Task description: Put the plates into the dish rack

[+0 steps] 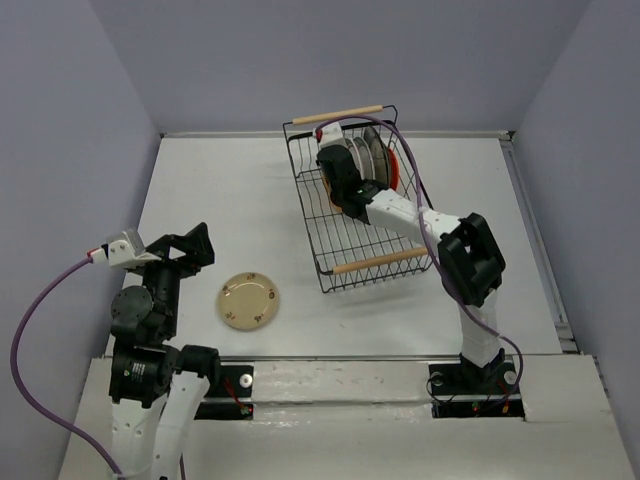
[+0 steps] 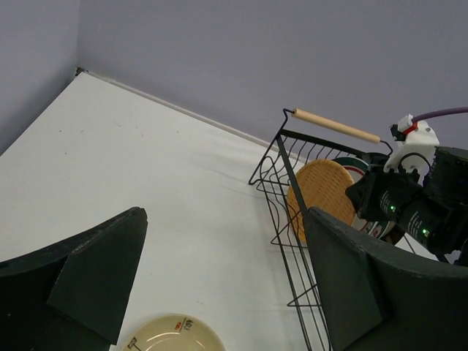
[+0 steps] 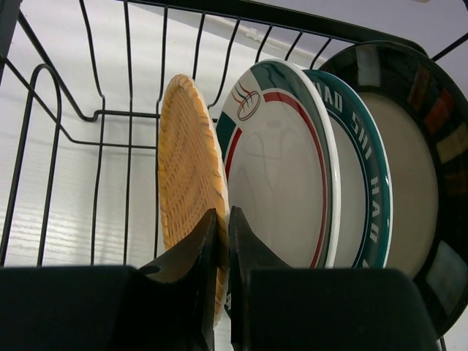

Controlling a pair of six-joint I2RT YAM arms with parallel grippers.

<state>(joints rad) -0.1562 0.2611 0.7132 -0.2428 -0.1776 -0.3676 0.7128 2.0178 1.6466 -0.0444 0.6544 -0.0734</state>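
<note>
The black wire dish rack point(image 1: 310, 215) stands at the back centre of the table. Several plates stand upright in it. In the right wrist view they are a tan-brown plate point(image 3: 186, 161), two white teal-striped plates point(image 3: 278, 161) point(image 3: 362, 183) and a black-rimmed plate point(image 3: 409, 183). An orange edge point(image 1: 397, 168) shows behind them. My right gripper point(image 3: 223, 227) is inside the rack, shut on the tan-brown plate's rim. A cream plate point(image 1: 249, 301) lies flat on the table. My left gripper point(image 1: 190, 245) is open and empty above the table, left of the cream plate point(image 2: 174, 334).
The rack has two wooden bar handles, one far point(image 1: 338, 115) and one near point(image 1: 380, 262). Grey walls close in the table on three sides. The right arm point(image 2: 409, 201) reaches over the rack's right side. The left wrist view shows the rack's corner point(image 2: 281, 157).
</note>
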